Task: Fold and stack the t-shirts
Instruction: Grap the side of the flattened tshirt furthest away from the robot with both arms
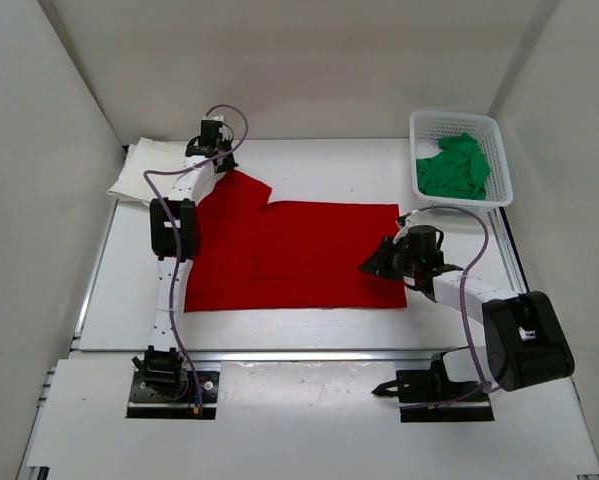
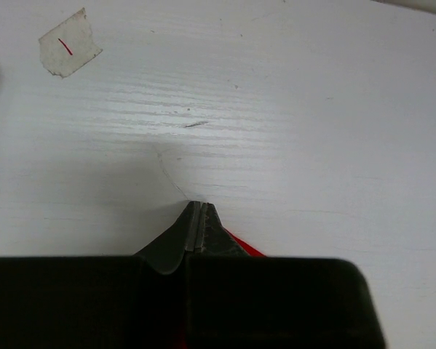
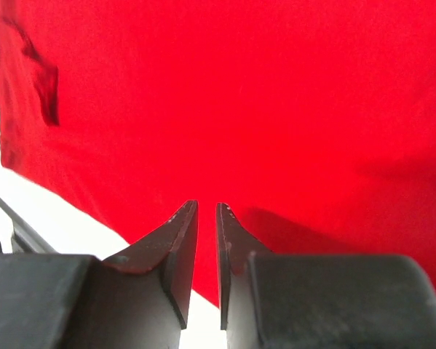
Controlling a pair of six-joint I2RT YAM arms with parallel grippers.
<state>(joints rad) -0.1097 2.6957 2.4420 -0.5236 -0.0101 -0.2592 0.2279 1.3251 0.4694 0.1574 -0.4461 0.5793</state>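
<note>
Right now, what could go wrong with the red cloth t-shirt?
Left gripper shut at the far-left corner of the red cloth t-shirt, only a sliver of red beside it: pinch may slip. Right gripper holds nothing, jaws slightly apart at the right edge: a one-sided pull could skew it.

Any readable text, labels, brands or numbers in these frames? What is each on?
No readable text in any view.
On the scrap of tape stuck to the table: one short red stroke, a mark, not a letter or digit.
On the red t-shirt, green t-shirt, white t-shirt and basket: no print or label visible.
</note>
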